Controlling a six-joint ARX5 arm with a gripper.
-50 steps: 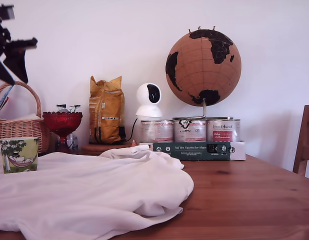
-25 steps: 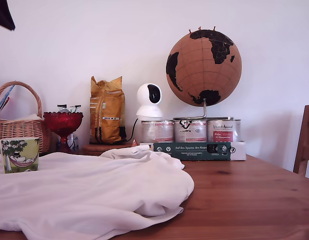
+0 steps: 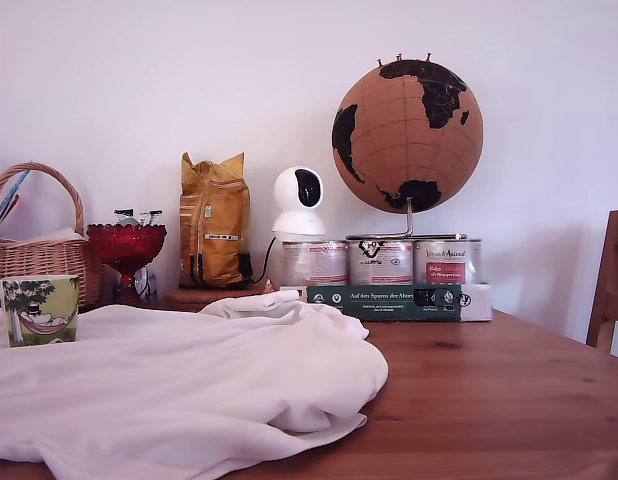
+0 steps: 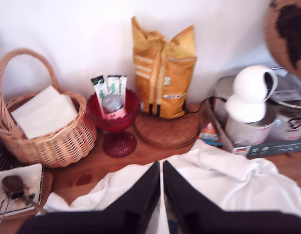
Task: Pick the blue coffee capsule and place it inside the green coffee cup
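The gripper (image 4: 161, 168) is hovering above the white cloth (image 4: 228, 185), its 2 fingers pressed almost together. The blue coffee capsule is showing nowhere. The green coffee cup (image 3: 39, 310) is waiting at the exterior view's left.

Right of centre in the exterior view, the dark green box (image 3: 384, 301) reads "Auf den Spuren der Ahnen"; tin labels above are illegible.
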